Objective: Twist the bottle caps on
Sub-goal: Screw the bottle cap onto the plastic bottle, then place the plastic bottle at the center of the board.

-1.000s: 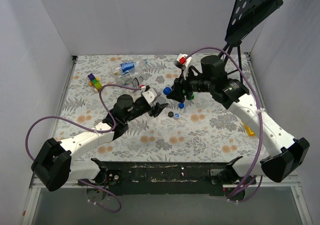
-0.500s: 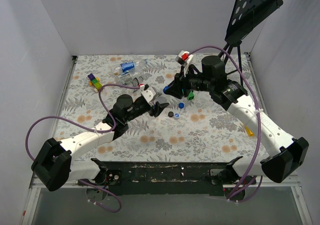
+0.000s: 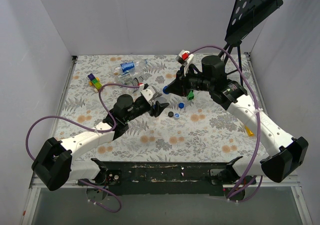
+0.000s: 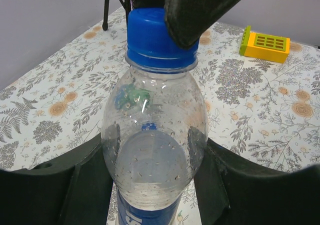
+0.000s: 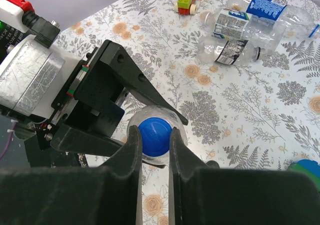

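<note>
A cloth printed with grey ferns and orange flowers (image 3: 150, 135) covers the whole table. Over at the far left sits a little cluster of toy blocks (image 3: 94, 82), purple, green and yellow stuck together. A single green block (image 3: 190, 94) lies nearer the middle. Well apart from both, by the right edge, there's a yellow block (image 3: 248, 130). A black perforated music stand (image 3: 255, 5) leans in from the far right corner, and plain white walls (image 3: 125, 20) close the table in.
</note>
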Tool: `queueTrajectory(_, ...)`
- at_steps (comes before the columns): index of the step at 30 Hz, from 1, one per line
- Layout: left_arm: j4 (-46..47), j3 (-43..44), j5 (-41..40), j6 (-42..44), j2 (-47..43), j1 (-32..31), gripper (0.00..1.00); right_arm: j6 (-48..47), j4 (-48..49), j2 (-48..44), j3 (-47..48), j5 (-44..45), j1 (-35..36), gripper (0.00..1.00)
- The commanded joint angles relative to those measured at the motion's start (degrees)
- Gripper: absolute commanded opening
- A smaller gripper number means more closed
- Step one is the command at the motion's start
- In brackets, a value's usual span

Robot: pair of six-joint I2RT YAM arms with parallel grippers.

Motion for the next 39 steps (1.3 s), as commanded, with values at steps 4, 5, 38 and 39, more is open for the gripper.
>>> queueTrajectory(4,0.5,2.1,-0.7,-1.1,-0.3,-0.2,0.21,-0.9,-1.4,-0.7,1.5,-0.4,0.4,0.21)
queueTrajectory(5,0.5,2.1,-0.7,-1.1,-0.3,-0.2,0.19,-0.8,-1.1,-0.6,1.4,-1.6,0.3,0.28)
queueTrajectory(38,1.0,1.5,-10.3,-3.9,-1.7,-0.1,0.94,-6.2,-9.8,-4.6,1.4,19.7,-3.9,0.01)
queueTrajectory(39,0.9,1.8,-11.5,-4.1,-1.7,0.0,0.95,-6.3,-10.3,-5.3,0.8,20.6,-5.6,0.01)
